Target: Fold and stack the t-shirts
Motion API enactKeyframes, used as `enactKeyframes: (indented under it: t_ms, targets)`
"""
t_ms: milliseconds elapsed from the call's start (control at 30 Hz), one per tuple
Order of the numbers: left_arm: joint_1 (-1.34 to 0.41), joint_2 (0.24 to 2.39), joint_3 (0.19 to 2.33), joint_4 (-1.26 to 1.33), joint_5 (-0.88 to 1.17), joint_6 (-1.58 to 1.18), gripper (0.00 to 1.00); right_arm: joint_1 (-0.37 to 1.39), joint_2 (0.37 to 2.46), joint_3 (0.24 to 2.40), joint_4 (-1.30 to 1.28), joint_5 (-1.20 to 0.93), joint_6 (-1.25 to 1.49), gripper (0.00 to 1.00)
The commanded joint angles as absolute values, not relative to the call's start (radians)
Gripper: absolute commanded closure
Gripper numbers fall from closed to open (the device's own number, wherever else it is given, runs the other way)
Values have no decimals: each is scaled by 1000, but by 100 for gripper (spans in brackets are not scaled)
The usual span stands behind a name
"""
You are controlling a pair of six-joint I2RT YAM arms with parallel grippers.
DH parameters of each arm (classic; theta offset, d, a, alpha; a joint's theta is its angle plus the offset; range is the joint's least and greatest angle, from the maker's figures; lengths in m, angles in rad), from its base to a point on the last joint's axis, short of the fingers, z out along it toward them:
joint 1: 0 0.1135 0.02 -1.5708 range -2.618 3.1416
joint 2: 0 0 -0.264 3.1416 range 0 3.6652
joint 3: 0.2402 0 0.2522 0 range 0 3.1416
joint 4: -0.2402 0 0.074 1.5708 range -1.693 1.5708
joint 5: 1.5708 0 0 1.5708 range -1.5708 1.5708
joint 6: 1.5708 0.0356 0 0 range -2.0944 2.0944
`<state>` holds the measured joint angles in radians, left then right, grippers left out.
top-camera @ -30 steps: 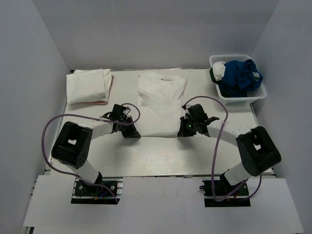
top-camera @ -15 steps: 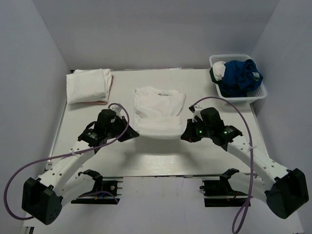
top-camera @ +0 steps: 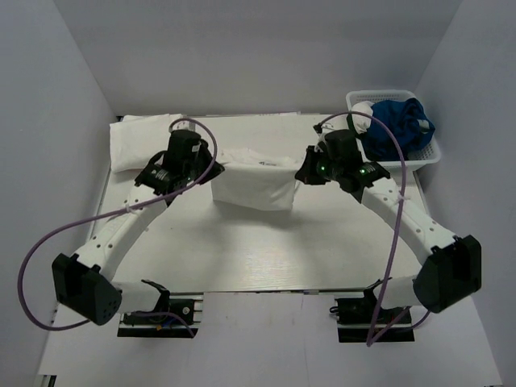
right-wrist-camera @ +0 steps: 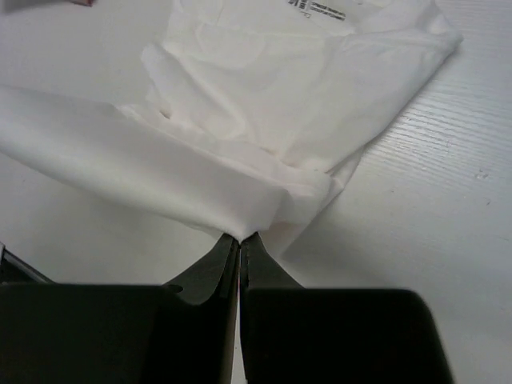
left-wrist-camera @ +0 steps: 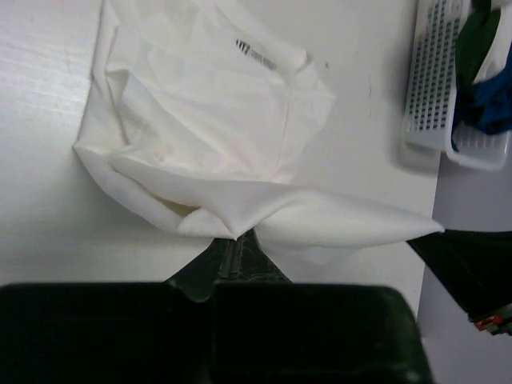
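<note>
a robot test lab: plain grey walls (top-camera: pixel 242 48) box in a white table (top-camera: pixel 266 242), left arm (top-camera: pixel 121 230) and right arm (top-camera: pixel 403 214) bolted to its edge.

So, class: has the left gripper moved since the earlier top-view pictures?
Yes. The left gripper has moved toward the far edge, carrying the t-shirt hem, now beside the folded stack.

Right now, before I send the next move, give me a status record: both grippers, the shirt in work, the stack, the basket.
t-shirt: white, one edge lifted, doubled over the half on the table
left gripper: jaws shut on one corner of that edge
right gripper: jaws shut on the other corner
folded stack: white, far left corner
basket: far right, holds blue, green and white cloth
</note>
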<state>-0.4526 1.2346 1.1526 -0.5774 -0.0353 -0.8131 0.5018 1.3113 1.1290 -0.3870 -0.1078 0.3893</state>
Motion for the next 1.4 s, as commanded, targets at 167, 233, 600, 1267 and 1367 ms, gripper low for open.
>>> enactKeyframes:
  t_ms: [167, 233, 600, 1267, 1367]
  targets:
    - [-420, 1500, 1458, -623, -230, -767, 100, 404, 1508, 1318, -382, -104, 397, 100]
    - [-408, 1555, 1494, -614, -230, -758, 100, 388, 1532, 1353, -380, -115, 403, 100]
    - [-299, 1923, 1797, -580, -121, -724, 100, 305, 1860, 1596, -417, -130, 368, 100]
    - [-247, 2336, 2020, -433, 216, -588, 100, 261, 2164, 1830, -446, -35, 408, 97]
    - [-247, 2347, 2063, -443, 264, -558, 22, 259, 2152, 1856, -468, -37, 379, 53]
